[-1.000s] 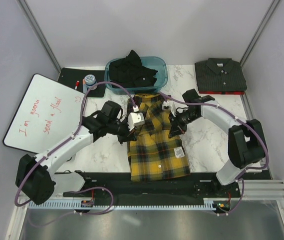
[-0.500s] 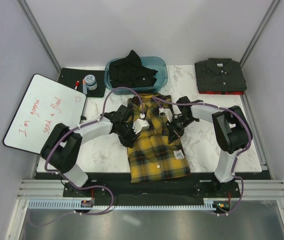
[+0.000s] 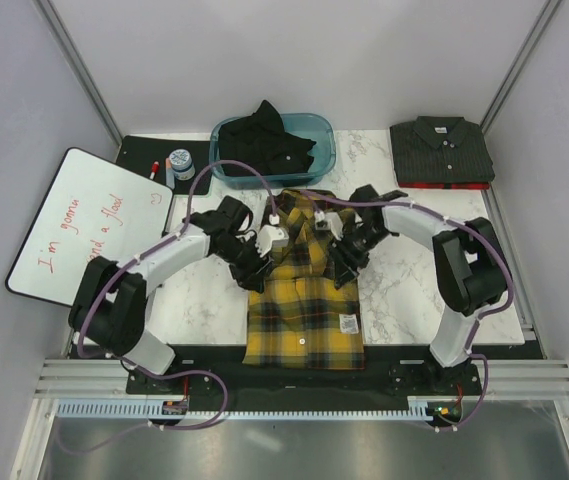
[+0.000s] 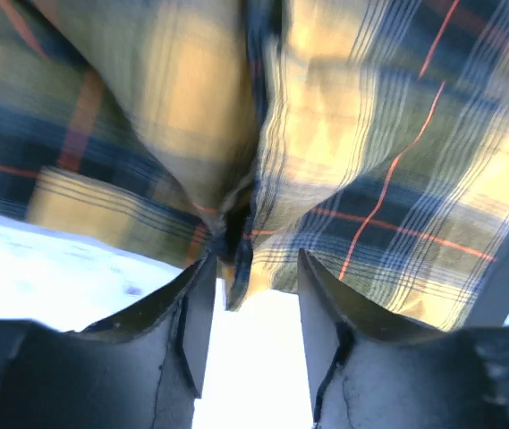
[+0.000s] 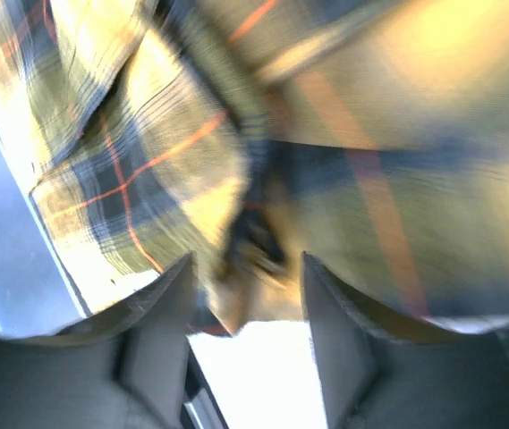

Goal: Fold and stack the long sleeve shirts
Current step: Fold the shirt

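Note:
The yellow-and-black plaid shirt [image 3: 304, 310] lies folded lengthwise on the marble table between the arms, collar end bunched at the far side. My left gripper [image 3: 256, 272] is at its left edge and my right gripper [image 3: 342, 268] at its right edge. In the left wrist view the left gripper [image 4: 254, 268] stands open, a fold of plaid [image 4: 370, 161] dangling at its tips. The right gripper [image 5: 247, 268] is open too, blurred plaid [image 5: 397, 179] just past the fingers. A charcoal shirt [image 3: 442, 150] lies folded at the back right. A black shirt [image 3: 264, 140] sits crumpled in the bin.
A teal bin [image 3: 326, 150] stands at the back centre. A whiteboard [image 3: 89, 225] with red writing lies at the left, and a black mat [image 3: 144, 152] with a marker and tape roll behind it. A dark strip runs along the near table edge.
Both grippers went from shut to open and let go of the plaid shirt. The shirt has dropped flatter and slid toward the near edge. Both arms shifted slightly.

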You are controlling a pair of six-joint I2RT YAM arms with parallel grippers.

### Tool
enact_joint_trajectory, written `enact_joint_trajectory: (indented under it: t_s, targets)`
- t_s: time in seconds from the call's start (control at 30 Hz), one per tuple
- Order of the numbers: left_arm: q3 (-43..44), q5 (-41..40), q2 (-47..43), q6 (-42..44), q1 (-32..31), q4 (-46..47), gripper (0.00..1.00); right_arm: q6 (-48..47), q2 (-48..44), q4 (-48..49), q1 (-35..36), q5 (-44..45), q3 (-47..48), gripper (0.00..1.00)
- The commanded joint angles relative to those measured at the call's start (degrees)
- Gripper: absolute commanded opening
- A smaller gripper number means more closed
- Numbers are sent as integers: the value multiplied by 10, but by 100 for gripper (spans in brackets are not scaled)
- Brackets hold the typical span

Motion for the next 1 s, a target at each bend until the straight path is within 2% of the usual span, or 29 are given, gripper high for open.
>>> enact_joint_trajectory:
  t_s: [0.0, 0.13, 0.27, 0.33, 0.4, 0.53, 0.67, 0.8, 0.93, 0.97]
  targets:
    - [82, 46, -28, 1, 24, 10, 55, -41, -6, -62, -76, -2, 116, 63]
    - [145, 25, 33, -19, 36, 54, 57, -1, 38, -26, -97, 5, 193, 61]
    - [225, 4, 122, -59, 37, 90, 54, 69, 112, 47, -96, 27, 248, 49]
    - [242, -17, 168, -79, 38, 108, 50, 84, 153, 66, -96, 50, 284, 41]
    - [251, -45, 201, -98, 42, 147, 44, 88, 171, 102, -95, 70, 297, 38]
    - [280, -111, 261, -135, 43, 157, 34, 100, 230, 144, -89, 150, 317, 29]
    - [296, -167, 301, -139, 53, 140, 30, 104, 264, 156, -82, 187, 348, 30]
    - [312, -162, 323, -120, 61, 115, 28, 119, 279, 168, -72, 196, 370, 32]
    - [330, -97, 285, -108, 65, 110, 36, 130, 245, 166, -70, 208, 381, 40]
    - [326, -79, 245, -106, 65, 106, 43, 129, 232, 158, -70, 212, 380, 42]
